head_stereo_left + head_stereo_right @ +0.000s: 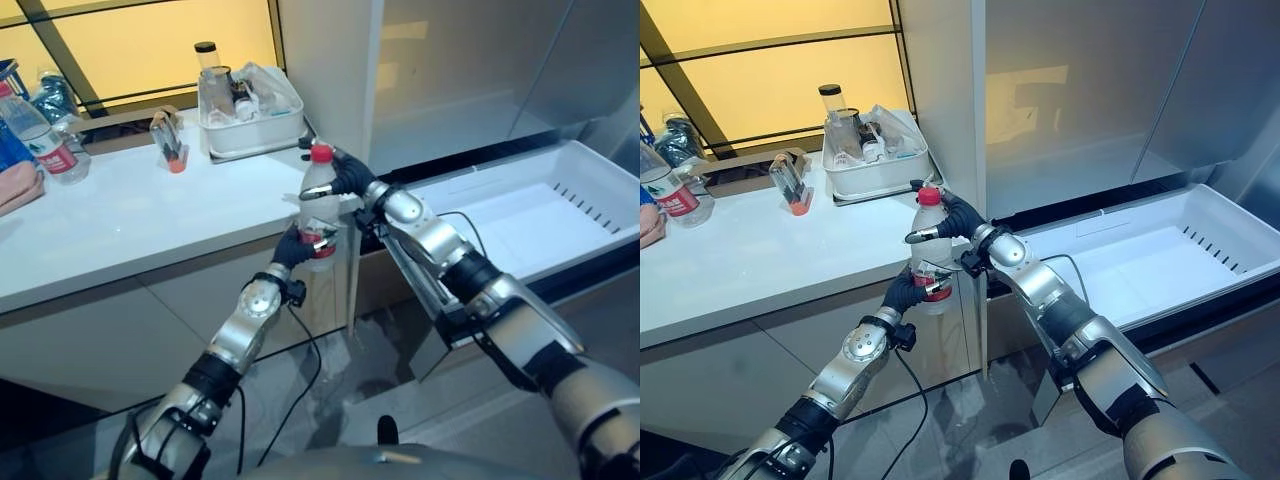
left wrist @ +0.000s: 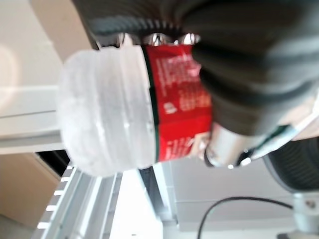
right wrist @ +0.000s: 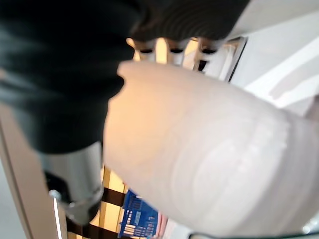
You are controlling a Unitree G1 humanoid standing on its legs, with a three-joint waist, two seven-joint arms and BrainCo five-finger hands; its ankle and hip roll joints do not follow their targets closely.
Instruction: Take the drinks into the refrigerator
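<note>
A clear water bottle (image 1: 318, 200) with a red cap and red label stands upright in the air, just off the counter's front edge, beside the refrigerator's side wall. My left hand (image 1: 292, 250) is shut on its lower part at the label, as the left wrist view shows with the bottle (image 2: 109, 119) in its fingers. From the other side my right hand (image 1: 352, 175) is open around the upper part below the cap, and the bottle (image 3: 214, 159) lies against its palm. To the right, the white refrigerator drawer (image 1: 540, 215) is pulled out and open.
On the white counter (image 1: 130, 220) stand a white bin (image 1: 250, 130) of jars, a small container (image 1: 168, 140) and another red-labelled bottle (image 1: 40, 135) at the far left. The refrigerator's upper doors (image 1: 1090, 90) are closed above the drawer.
</note>
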